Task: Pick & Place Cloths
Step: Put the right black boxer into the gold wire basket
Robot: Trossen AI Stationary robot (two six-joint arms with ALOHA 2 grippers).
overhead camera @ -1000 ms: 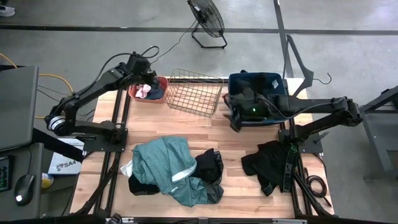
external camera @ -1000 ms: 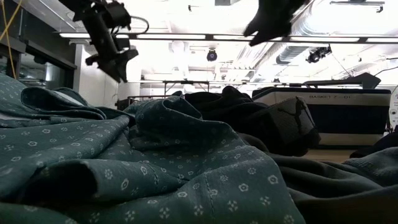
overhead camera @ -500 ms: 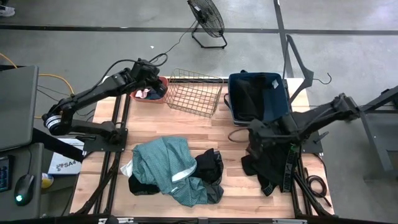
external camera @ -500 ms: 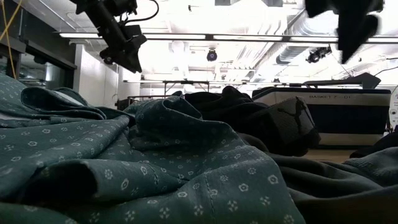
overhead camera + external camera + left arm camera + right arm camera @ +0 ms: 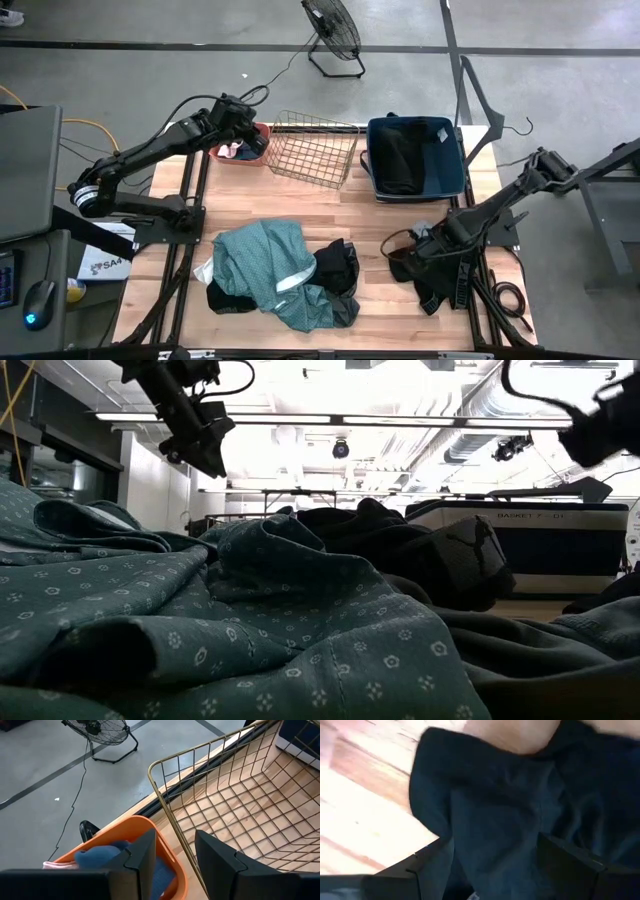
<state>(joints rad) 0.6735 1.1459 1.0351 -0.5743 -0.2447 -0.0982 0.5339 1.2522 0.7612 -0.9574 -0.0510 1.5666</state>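
Observation:
A large teal cloth (image 5: 262, 258) lies crumpled on the table's near left, over a black cloth (image 5: 338, 266); it fills the low view (image 5: 200, 610). Another black cloth (image 5: 436, 270) lies at the near right. My right gripper (image 5: 415, 243) hangs open over that cloth's far left part, which fills its wrist view (image 5: 510, 810). My left gripper (image 5: 246, 133) is open above the coral tub (image 5: 262, 150), which holds small pink and teal pieces (image 5: 100, 857). A black cloth (image 5: 400, 160) lies in the dark blue bin (image 5: 455, 150). My right gripper comes from above with its fingers (image 5: 430, 867) apart over the black cloth (image 5: 495, 835) on the table. I cannot tell whether they touch it.
A gold wire basket (image 5: 315, 150) stands between the tub and the blue bin at the far edge. A coat hanger (image 5: 490, 110) lies beside the bin. A fan (image 5: 333, 35) stands on the floor beyond. Bare wood shows in the table's middle.
My right gripper has swung from over the blue bin toward the near edge and come down to the black cloth at the near right. My left gripper has shifted a little toward the right above the coral tub, then kept still.

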